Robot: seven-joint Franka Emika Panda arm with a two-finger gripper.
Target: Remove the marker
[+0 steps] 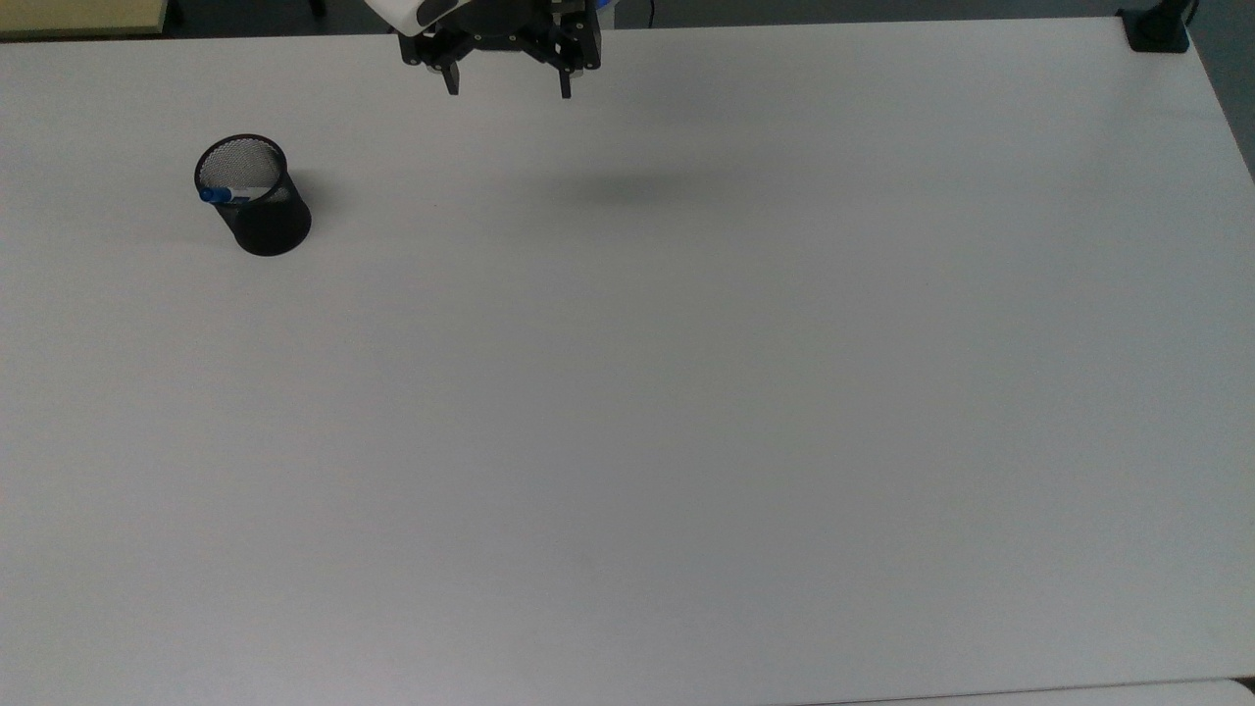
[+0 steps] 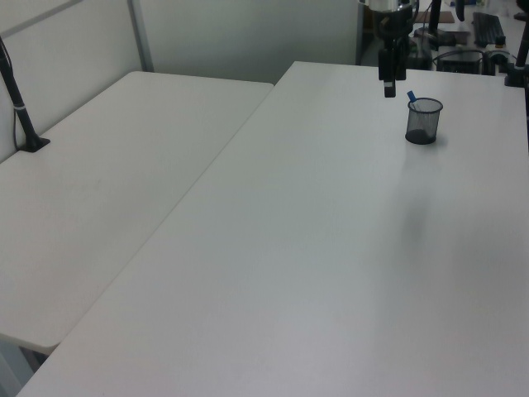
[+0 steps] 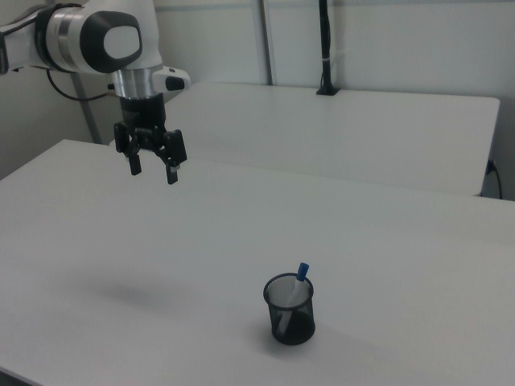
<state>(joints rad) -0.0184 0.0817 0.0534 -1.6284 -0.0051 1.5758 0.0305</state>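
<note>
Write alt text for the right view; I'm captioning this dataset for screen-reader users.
A black mesh cup stands upright on a white table, holding a leaning white marker whose blue cap pokes above the rim. Toward the right view's upper left, a robot arm's gripper hangs above the table with its fingers open, holding nothing. A second white table lies behind.

The arm (image 3: 105, 40) has rounded white shells with dark grey joint caps and a silver wrist ring. Its gripper (image 3: 153, 170) is black, with two slim black fingers (image 3: 171, 175). Small pale screws dot the gripper body.
</note>
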